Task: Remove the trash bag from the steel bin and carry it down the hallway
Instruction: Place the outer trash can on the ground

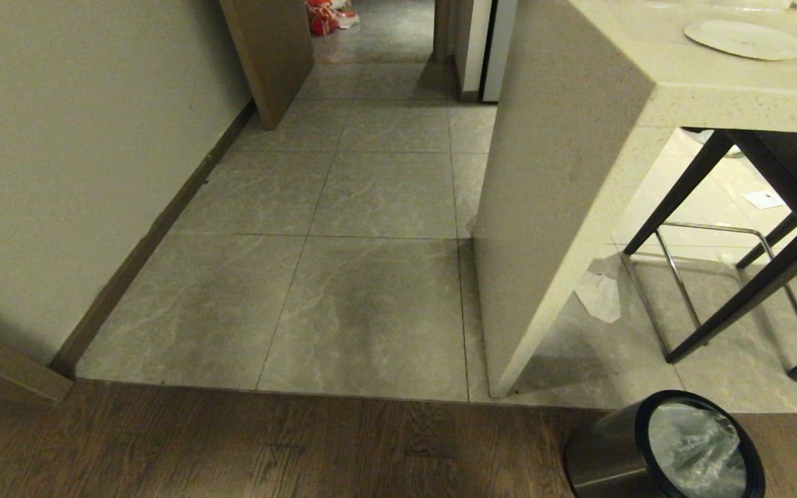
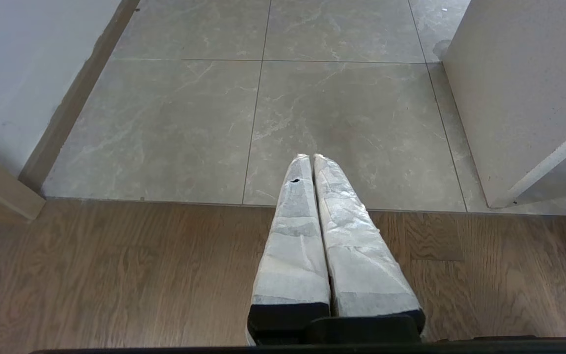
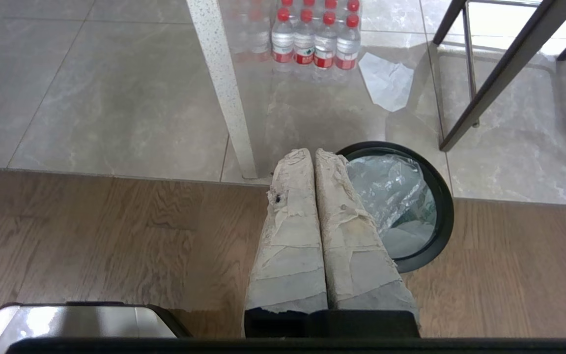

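- No brand name or writing could be read anywhere; the water bottles [image 3: 315,37] beyond the steel bin [image 1: 606,460] carried red-and-white label bands, their print too small to make out.
- The steel bin stood on the dark wood-plank floor [image 1: 232,449], just beside the seam where the grey tiles of the hallway [image 1: 371,200] began, and near the foot of the bench [image 1: 564,173].
- The trash bag [image 1: 699,449] sat inside the steel bin, crinkled and translucent, filling the opening within the black rim.
- The right gripper [image 3: 314,153] hung above the wood floor at the bin's near edge, its two tape-wrapped fingers [image 3: 293,236] pressed together and holding nothing, the tips overlapping the bin's rim in the right wrist view.
- The left gripper [image 2: 311,157] hung well apart from the steel bin, over the floor seam, its wrapped fingers [image 2: 295,236] likewise closed and empty.
- A white plate [image 1: 744,39] lay on the bench top, and a crumpled white paper [image 3: 386,81] lay on the tiles beyond the bin, beside the dark stool legs [image 1: 737,304].
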Available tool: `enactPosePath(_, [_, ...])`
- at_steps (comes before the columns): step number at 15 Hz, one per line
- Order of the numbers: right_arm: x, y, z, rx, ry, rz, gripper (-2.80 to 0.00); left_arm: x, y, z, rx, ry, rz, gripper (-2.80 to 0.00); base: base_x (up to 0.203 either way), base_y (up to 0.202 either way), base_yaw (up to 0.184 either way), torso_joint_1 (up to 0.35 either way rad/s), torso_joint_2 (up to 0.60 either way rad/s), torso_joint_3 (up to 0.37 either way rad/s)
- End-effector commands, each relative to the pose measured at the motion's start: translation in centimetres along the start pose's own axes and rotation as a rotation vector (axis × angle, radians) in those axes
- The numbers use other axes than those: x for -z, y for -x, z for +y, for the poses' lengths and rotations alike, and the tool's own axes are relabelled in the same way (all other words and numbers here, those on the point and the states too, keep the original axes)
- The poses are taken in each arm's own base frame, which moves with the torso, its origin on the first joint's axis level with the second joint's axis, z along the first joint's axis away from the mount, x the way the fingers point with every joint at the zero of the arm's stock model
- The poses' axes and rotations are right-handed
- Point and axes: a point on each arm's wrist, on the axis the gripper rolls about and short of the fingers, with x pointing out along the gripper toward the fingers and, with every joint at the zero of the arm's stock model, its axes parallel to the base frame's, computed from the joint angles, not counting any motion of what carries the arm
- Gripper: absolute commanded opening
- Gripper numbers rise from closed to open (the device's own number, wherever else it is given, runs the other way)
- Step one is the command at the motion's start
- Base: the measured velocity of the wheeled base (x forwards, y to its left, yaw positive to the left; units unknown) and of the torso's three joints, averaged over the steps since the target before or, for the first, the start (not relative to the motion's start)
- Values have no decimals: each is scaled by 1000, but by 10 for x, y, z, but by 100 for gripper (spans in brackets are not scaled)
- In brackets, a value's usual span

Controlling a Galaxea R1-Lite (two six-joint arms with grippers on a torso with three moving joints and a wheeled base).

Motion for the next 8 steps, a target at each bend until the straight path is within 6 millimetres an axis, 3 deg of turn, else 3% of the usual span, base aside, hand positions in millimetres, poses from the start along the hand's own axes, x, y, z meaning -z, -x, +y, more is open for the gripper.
enactPosePath(1, [0,0,0,0,4,0,-280,0,0,0,-1,1,1,-280,0,0,0,0,0,0])
enactPosePath(6, [0,0,0,1,4,0,-280,0,0,0,-1,1,1,-280,0,0,0,0,0,0])
enactPosePath(8, [-14,5,-1,13,-28,-7,-280,0,0,0,-1,1,0,-280,0,0,0,0,0,0])
